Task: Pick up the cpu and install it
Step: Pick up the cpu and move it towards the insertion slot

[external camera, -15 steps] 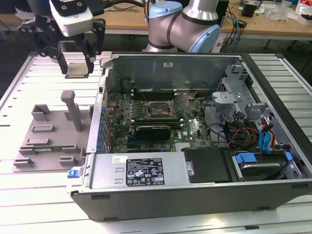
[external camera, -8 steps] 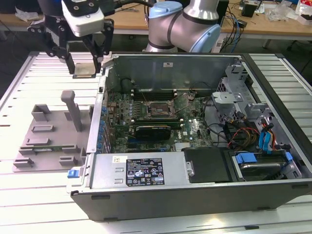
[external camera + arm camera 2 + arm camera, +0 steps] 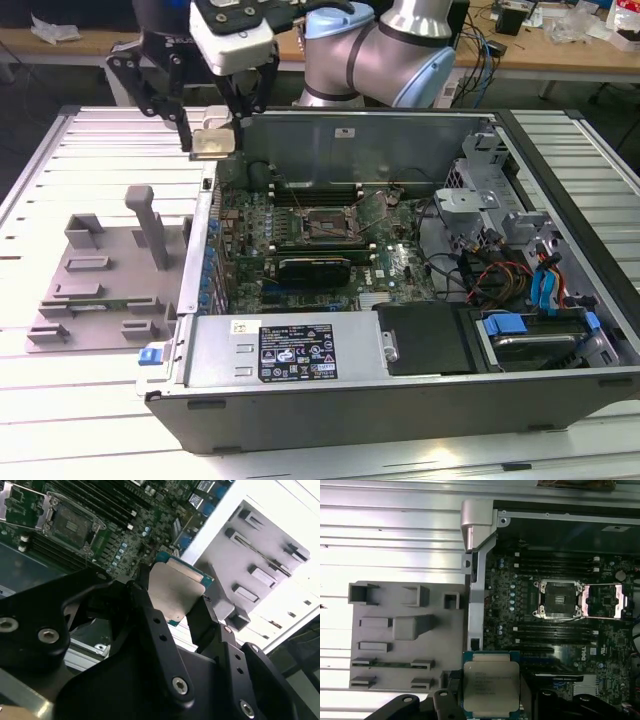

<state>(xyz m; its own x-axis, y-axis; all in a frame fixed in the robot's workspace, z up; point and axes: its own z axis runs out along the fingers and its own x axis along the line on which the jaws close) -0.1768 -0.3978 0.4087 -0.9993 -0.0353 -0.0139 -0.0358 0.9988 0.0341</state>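
The gripper (image 3: 213, 132) is clamping the cpu (image 3: 213, 146) by two opposite edges, holding it in the air over the far corner of the computer case (image 3: 400, 400) on the exterior view's left. It's lying flat, silvery plate facing up. It's nearly square with no clear long axis, its edges lining up with the case walls. The open socket (image 3: 322, 225) is sitting well apart, down on the motherboard.
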